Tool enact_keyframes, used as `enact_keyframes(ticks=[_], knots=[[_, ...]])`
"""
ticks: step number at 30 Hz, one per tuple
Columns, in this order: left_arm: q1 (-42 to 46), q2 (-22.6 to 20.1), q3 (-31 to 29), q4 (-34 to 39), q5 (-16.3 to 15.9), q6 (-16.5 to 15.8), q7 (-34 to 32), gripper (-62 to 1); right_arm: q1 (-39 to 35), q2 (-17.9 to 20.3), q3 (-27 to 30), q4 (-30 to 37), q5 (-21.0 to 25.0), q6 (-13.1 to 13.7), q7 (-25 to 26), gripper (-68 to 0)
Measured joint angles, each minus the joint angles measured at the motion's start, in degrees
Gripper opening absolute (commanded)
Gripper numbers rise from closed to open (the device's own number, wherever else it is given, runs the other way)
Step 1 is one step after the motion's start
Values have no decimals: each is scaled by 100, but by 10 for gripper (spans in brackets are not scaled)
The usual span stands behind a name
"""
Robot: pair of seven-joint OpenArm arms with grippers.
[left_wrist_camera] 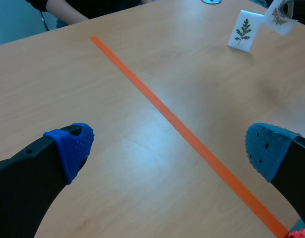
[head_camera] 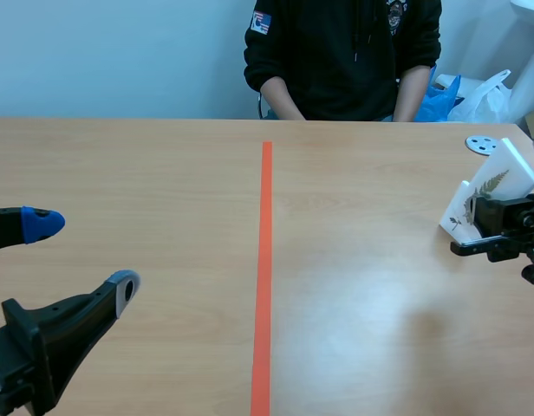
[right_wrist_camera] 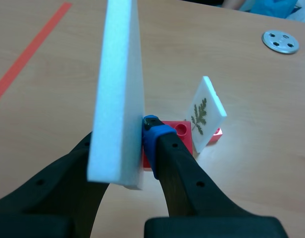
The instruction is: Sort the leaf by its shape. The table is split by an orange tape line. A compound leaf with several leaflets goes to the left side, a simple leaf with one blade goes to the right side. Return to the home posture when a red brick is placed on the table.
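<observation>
Your right gripper (right_wrist_camera: 122, 134) clamps a white leaf card (right_wrist_camera: 120, 84) edge-on over the table's right side. Just ahead, a second card (right_wrist_camera: 206, 111) stands in a red brick (right_wrist_camera: 181, 133). Your left gripper (left_wrist_camera: 170, 146) hangs wide open, holding nothing, left of the orange tape line (head_camera: 265, 260).

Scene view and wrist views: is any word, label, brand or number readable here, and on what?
No text can be read.
Too blurred: sleeve patch on the person.
Too blurred: chest badge.
Leaf prints only, no writing visible: held card, standing card.

Red brick (right_wrist_camera: 181, 130) half hidden behind held card (right_wrist_camera: 120, 89); person (head_camera: 345, 61) cropped.
</observation>
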Motion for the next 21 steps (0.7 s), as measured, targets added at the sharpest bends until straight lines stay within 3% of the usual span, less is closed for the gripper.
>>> enact_keyframes(ticks=[8,13,17,21], knots=[[0,0,0,0,0,0,0,14,911,-2,-17,-1722,-20,-61,382,-627],[-2,0,0,0,0,0,-7,14,1510,-61,-190,-2455,-396,-164,527,-627],[-2,0,0,0,-2,0,-4,14,1856,-177,-361,-2824,-522,-621,570,-627],[-2,0,0,0,-2,0,-4,14,1954,-238,-527,-3099,-715,-719,621,-627]])
